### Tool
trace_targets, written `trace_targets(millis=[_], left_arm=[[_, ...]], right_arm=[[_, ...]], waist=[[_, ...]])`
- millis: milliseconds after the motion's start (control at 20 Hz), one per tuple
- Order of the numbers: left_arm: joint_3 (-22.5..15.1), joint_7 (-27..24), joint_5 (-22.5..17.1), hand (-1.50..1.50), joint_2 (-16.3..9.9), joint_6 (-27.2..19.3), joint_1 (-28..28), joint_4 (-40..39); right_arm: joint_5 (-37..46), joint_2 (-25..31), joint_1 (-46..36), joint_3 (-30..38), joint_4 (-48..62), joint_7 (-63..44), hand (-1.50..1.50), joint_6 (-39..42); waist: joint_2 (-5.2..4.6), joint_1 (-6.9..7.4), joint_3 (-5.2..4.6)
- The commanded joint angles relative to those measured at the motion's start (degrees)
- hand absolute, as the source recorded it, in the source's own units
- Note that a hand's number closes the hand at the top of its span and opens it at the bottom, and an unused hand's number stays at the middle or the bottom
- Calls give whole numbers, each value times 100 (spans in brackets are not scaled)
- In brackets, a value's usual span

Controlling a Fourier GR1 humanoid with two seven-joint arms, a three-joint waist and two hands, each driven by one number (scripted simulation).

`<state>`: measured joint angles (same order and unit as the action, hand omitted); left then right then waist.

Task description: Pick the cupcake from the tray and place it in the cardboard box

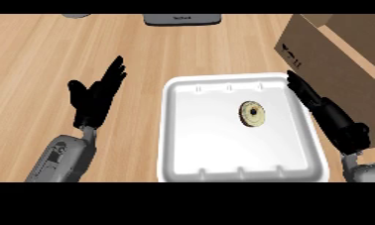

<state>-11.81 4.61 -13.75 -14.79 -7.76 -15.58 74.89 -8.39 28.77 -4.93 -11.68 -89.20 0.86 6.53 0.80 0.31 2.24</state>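
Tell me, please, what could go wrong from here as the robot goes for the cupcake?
The right hand sits over the white tray's right rim, so it might nudge the tray on the way in. The cupcake is small, so fingers may knock it. The cardboard box wall could block the carry.

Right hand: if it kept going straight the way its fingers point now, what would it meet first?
The right hand points up the view along the tray's right rim. Straight on, it would probably first meet the cardboard box at its near corner, though height is unclear. The cupcake lies off that line.
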Motion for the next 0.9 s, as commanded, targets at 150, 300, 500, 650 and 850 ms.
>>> trace_targets(millis=[150,300,500,650,850], left_arm=[[532,285,-165,0,-498,-201,426,705],[848,245,-414,0,-552,-181,566,537],[994,240,-693,0,-654,63,959,840],[1115,400,-808,0,-835,203,1064,1036],[1071,463,-881,0,-785,248,1305,1450]], right_arm=[[-259,-574,70,1055,-690,-764,-150,-1686],[1288,368,343,1689,-249,-721,-150,-2799],[1627,-1138,584,1546,-1604,187,-150,-4386],[2708,-1471,1138,621,-2385,191,-150,-4819],[4037,-1022,1553,-196,-2950,-1593,-150,-4234]], waist=[[36,-53,-233],[60,-294,-332],[63,-149,-243],[-10,-96,-243],[-28,-37,-260]])
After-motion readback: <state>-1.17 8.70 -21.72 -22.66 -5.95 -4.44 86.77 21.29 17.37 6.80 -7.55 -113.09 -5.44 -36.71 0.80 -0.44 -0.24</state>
